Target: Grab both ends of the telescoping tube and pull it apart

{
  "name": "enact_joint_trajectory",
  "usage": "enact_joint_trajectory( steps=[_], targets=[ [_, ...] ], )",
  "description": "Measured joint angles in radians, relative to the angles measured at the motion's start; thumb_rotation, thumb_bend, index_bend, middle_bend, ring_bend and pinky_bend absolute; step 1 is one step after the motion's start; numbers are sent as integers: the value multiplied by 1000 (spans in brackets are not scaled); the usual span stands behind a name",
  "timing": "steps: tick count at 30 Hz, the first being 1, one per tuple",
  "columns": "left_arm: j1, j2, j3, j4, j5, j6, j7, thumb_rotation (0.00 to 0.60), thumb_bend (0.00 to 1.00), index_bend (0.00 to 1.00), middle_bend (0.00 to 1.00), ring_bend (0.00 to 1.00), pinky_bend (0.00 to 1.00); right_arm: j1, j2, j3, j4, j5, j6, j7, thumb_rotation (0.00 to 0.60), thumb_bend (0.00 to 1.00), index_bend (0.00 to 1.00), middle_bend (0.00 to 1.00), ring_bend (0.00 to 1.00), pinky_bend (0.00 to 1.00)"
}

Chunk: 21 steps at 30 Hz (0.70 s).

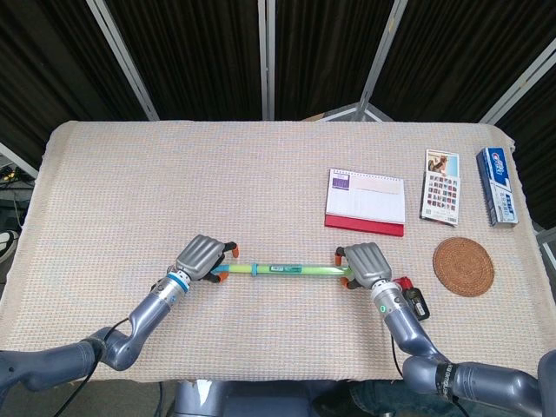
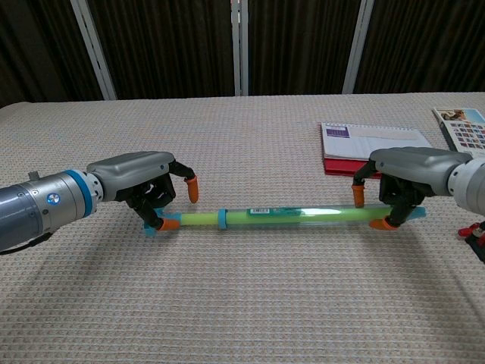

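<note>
Nearest the robot, low on the woven beige tablecloth [image 1: 130,174]: telescoping tube [image 1: 282,269], green with a blue collar [image 2: 221,219], lying flat and roughly level across the front-centre of the table. Held at the right end only.

At the blue-capped end, left hand [image 2: 144,184], fingers curled down over the tube's tip, orange fingertips [image 2: 170,222] touching the tube from the front, thumb tip [image 2: 192,187] raised a little above it. Not yet closed around that end, so far as the chest view shows. Same hand in the head view [image 1: 201,258], seen from above, covering most of the cap.

At the opposite end, right hand [image 2: 405,178], fingers wrapped over the clear green section, one orange tip [image 2: 380,224] pressed at the tube's front side, another [image 2: 358,195] behind it. Pinching the tube. Blue end piece [image 2: 416,214] poking out just past the hand. From above [image 1: 367,263], the grey back of the hand and orange fingertips visible.

Just beside the right wrist: small red and black object [image 1: 413,299], too small to identify.

Further right: round woven coaster [image 1: 463,267].

Further back, past the tube's right end: desk calendar [image 1: 366,201] with red base, lying flat. Beyond the coaster: printed card or booklet [image 1: 440,187]. At the far right edge: blue and white box [image 1: 497,186].

Behind the table: dark folding screen [image 1: 261,52] with pale frames.
</note>
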Motion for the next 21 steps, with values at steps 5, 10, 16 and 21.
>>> enact_joint_trajectory(
  steps=[5, 10, 16, 21],
  targets=[
    [-2, -3, 4, 4, -29, -11, 12, 600, 318, 438, 865, 815, 1000, 3, 2, -1, -2, 3, 2, -1, 600, 361, 572, 1000, 1000, 1000],
    [-5, -2, 9, 3, -43, -18, 6, 600, 318, 458, 865, 815, 1000, 4, 0, -2, 0, 5, 3, 0, 600, 361, 573, 1000, 1000, 1000],
    [-7, -6, 13, 11, -46, -11, 3, 600, 343, 490, 865, 815, 1000, 6, -4, -7, 3, 5, 5, -2, 600, 361, 577, 1000, 1000, 1000],
    [-10, -9, 18, 17, -53, -16, 1, 600, 366, 502, 865, 816, 1000, 7, -3, -8, -1, 6, 8, -3, 600, 363, 578, 1000, 1000, 1000]
  ],
)
